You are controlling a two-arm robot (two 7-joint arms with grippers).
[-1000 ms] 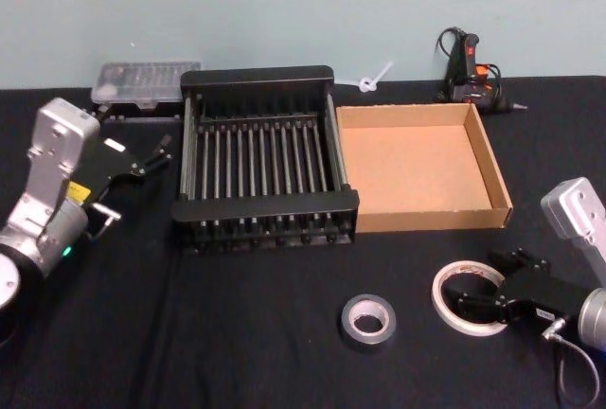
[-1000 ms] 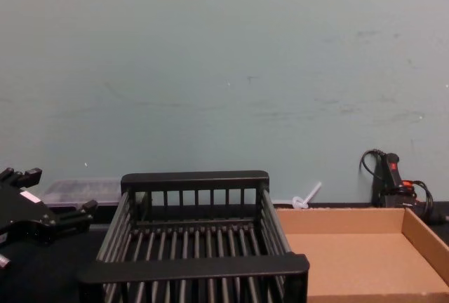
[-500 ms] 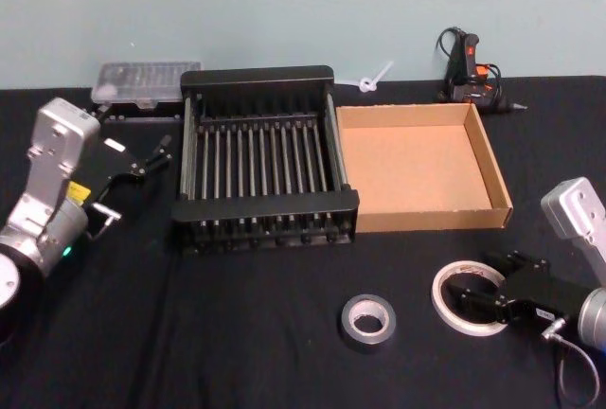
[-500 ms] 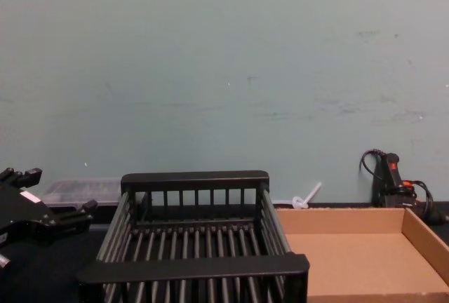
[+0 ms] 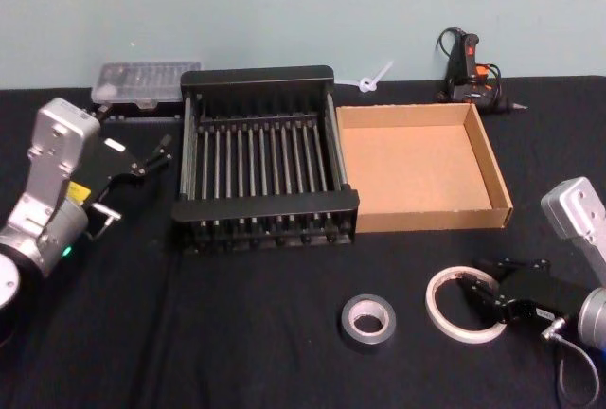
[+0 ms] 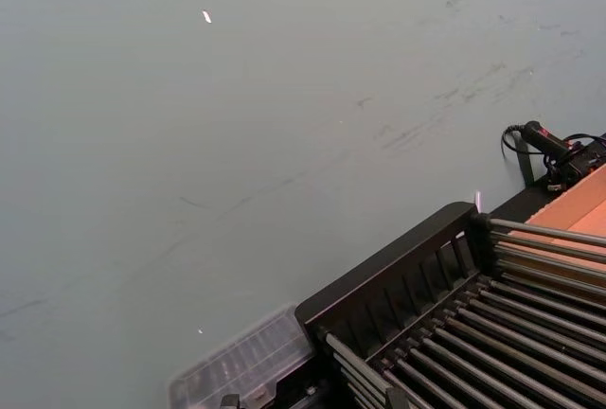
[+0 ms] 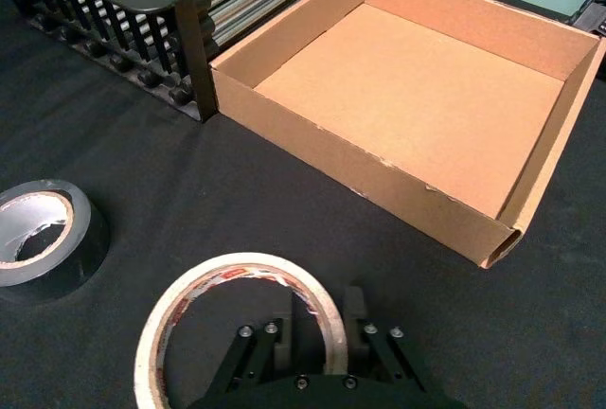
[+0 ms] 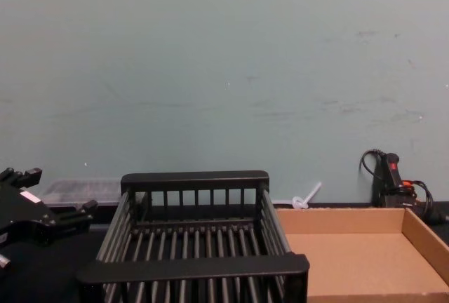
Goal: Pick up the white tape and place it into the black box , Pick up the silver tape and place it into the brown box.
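I close my right pincer on the white tape rim for lifting | left pincer idles spread, far left | black box awaits.

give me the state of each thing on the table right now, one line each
white tape: flat on table, wall between right end effector's closing fingers
silver tape: flat on table, untouched
black box: empty
brown box: empty
left end effector: open, left of black box

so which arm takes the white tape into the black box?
Right. The right gripper already straddles the white tape's wall, one finger inside the ring and one outside. The left gripper sits off the black box's far-left side, away from both rolls.
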